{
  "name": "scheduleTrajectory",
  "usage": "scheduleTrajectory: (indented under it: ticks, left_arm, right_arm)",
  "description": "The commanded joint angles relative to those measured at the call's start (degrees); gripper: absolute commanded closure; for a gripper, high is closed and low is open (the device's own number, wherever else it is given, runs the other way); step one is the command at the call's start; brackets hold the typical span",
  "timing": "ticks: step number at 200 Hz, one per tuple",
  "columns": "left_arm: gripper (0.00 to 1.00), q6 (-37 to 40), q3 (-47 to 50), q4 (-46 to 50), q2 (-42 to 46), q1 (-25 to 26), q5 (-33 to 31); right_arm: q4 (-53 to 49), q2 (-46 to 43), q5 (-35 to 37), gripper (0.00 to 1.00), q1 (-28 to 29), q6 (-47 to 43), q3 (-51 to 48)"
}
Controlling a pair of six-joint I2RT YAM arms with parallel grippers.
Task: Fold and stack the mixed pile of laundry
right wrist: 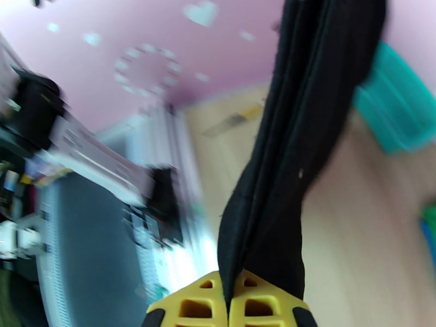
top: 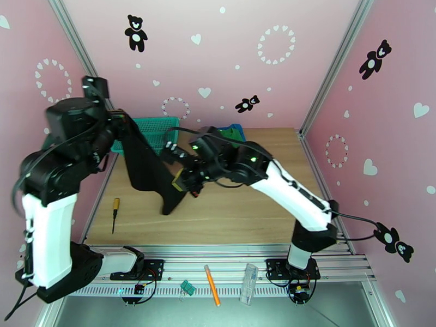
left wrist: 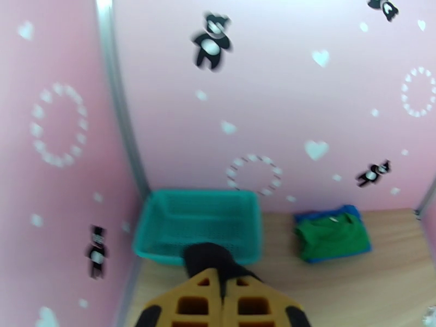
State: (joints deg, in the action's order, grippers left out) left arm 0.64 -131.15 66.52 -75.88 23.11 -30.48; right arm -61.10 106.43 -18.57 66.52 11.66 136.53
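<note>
The black garment hangs stretched in the air between my two grippers, its lower corner close to the table. My left gripper is shut on its upper left end; in the left wrist view the yellow fingers pinch a bunch of black cloth. My right gripper is shut on the right edge, where the black cloth runs up from between the yellow fingers. The green garment lies folded on the folded blue shirt at the back of the table, also seen from above as a green garment.
A teal mesh basket stands at the back left corner, just behind the hanging cloth. A yellow-handled screwdriver lies near the table's left edge. An orange pen and a clear plastic piece rest on the front rail.
</note>
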Motion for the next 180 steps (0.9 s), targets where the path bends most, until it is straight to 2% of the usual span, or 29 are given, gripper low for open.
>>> scheduleTrajectory:
  ticks: [1, 27, 40, 80, 110, 140, 180]
  left_arm:
    - [1.00, 9.14, -2.27, -3.52, 0.49, -0.54, -7.08]
    - [1.00, 11.66, -0.09, -4.38, -0.52, -0.60, -3.72]
    - [1.00, 10.80, 3.70, -4.92, -1.13, -0.53, -0.67]
    - [1.00, 3.17, 25.66, -14.21, -4.57, 0.49, 14.91]
    - [1.00, 0.00, 36.04, -21.66, -14.77, 8.84, 17.83]
    - [1.00, -3.04, 33.27, -23.57, -30.94, 16.60, 20.31]
    - [1.00, -5.92, 14.67, -18.10, -52.45, 22.68, 21.15]
  right_arm:
    - [6.90, 3.25, -8.23, 1.00, 1.30, 9.43, 3.56]
    - [7.51, 4.74, -5.37, 1.00, 2.16, 11.28, 2.33]
    - [8.56, 2.62, -1.82, 1.00, 2.19, 11.73, -3.21]
    - [20.66, -11.99, 11.33, 1.00, 1.30, 17.23, -36.23]
    - [26.48, -22.33, 20.64, 1.00, -0.72, 23.42, -60.13]
    - [27.22, -31.24, 29.24, 1.00, -3.76, 28.29, -78.26]
    - [25.63, -41.95, 33.97, 1.00, -11.11, 31.94, -96.06]
